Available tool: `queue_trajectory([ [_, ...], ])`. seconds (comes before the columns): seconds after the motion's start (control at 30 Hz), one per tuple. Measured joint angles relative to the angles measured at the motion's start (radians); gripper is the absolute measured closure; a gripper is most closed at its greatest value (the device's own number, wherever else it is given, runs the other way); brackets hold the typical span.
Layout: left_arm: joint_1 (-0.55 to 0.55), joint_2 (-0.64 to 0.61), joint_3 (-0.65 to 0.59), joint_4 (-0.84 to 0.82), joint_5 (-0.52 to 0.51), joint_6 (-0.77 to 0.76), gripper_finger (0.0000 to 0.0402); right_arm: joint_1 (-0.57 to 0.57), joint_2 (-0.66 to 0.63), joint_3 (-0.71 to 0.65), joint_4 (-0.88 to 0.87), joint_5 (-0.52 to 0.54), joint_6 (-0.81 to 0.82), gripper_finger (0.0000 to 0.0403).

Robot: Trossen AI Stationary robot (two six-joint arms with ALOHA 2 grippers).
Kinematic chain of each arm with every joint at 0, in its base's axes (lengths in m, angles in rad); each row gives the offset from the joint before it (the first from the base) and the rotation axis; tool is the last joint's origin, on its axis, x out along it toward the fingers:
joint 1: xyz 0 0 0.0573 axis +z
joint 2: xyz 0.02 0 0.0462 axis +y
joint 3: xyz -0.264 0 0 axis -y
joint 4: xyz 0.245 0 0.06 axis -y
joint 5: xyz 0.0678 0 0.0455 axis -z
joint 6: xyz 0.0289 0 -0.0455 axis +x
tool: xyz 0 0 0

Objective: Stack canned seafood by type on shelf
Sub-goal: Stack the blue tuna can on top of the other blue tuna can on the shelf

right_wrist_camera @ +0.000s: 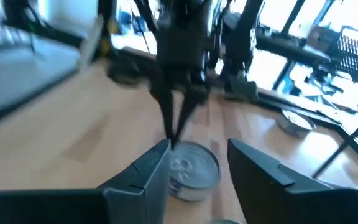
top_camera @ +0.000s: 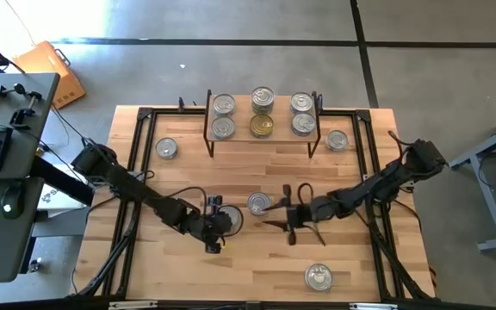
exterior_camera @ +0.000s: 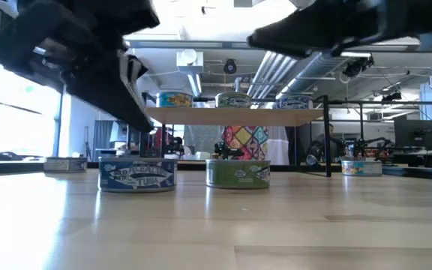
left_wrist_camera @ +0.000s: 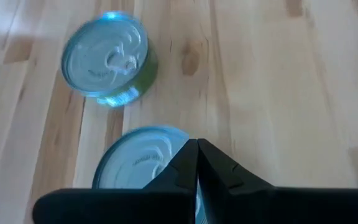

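Left hand (left_wrist_camera: 197,163) above wooden tabletop (left_wrist_camera: 278,81)

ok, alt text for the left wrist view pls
The left gripper, fingers shut together and holding nothing, hangs over a silver-lidded tin on the wooden tabletop. A second silver-lidded tin with a green side label stands apart from the first.

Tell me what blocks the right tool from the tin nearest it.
Nothing visible does. The right tool hangs partly open above the green tin. The shut left tool hovers over another tin on the far side.
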Motion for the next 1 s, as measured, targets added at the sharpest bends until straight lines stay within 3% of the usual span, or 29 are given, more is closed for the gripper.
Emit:
queue_trajectory([
  [0.2, -0.012, -0.001, 0.001, -0.032, 0.063, 0.041, 0.0393, -0.084, 0.000, 0.098, -0.278, -0.024, 0.037, 0.0204],
  [0.5, -0.039, 0.038, 0.001, -0.148, 0.059, 0.136, 0.0316, -0.115, 0.000, 0.089, -0.300, -0.155, 0.066, 0.0183],
  [0.6, -0.038, 0.078, 0.005, -0.140, 0.021, 0.149, 0.0308, -0.115, 0.000, 0.089, -0.306, -0.184, 0.091, 0.0182],
  [0.7, -0.036, 0.115, 0.007, -0.117, 0.008, 0.165, 0.0330, -0.115, 0.000, 0.089, -0.307, -0.211, 0.087, 0.0182],
  [0.83, -0.035, 0.121, 0.005, -0.078, 0.000, 0.167, 0.0390, -0.115, 0.000, 0.089, -0.314, -0.234, 0.007, 0.0182],
  [1.0, -0.028, 0.088, 0.000, -0.018, -0.002, 0.167, 0.0398, -0.116, 0.000, 0.089, -0.319, -0.233, -0.133, 0.0182],
])
